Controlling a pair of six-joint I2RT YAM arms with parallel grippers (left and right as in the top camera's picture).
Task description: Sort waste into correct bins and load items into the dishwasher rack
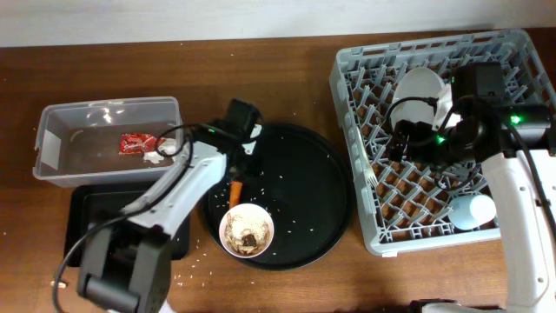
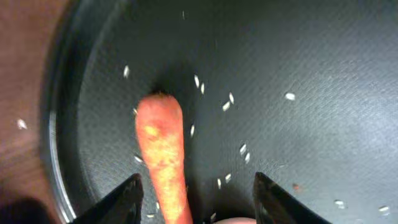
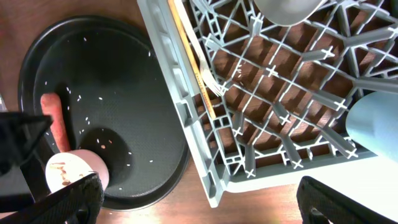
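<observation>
Where all rests: brown wood-grain worktop [image 1: 261, 69]; pale wall strip [image 1: 174, 17] along far edge.
L pincer [image 2: 198, 177]: jaws apart, gripping nothing; low over round black tray [image 1: 321, 156].
Carrot [image 2: 163, 149]: flat on that tray, btwn L pincer's fingers [image 2: 127, 199], nearer one than the other; contact can't be told.
R pincer [image 3: 200, 183]: spread wide, empty, above rack [image 1: 521, 52], near its tray-side wall.
Round R pincer: wooden stick [image 3: 189, 59] along rack wall below it, fork [image 1: 372, 176] just beside stick; white plate [image 1: 417, 87] farther in; pale cup [image 1: 473, 210] back toward R arm's base.
Round L pincer: dirty white cup [image 1: 247, 230] just beside carrot's near end; rice grains [image 2: 290, 96] scattered under and around it, a few out on worktop.
Off to L pincer's left: clear tub [image 1: 61, 117] w/ red wrapper [image 1: 136, 143] and white tissue [image 1: 155, 158] inside; black rect tray [image 1: 87, 209] nearer than tub.
In the way: L arm [image 1: 187, 178] crosses over black rect tray's right part and tub's corner, hiding both there.
Textures: round tray finely pebbled, raised rim; carrot orange, rough, tapered; rack grey plastic lattice w/ pegs; tub see-through, glossy; wrapper crinkled; cup smeared brown inside.
</observation>
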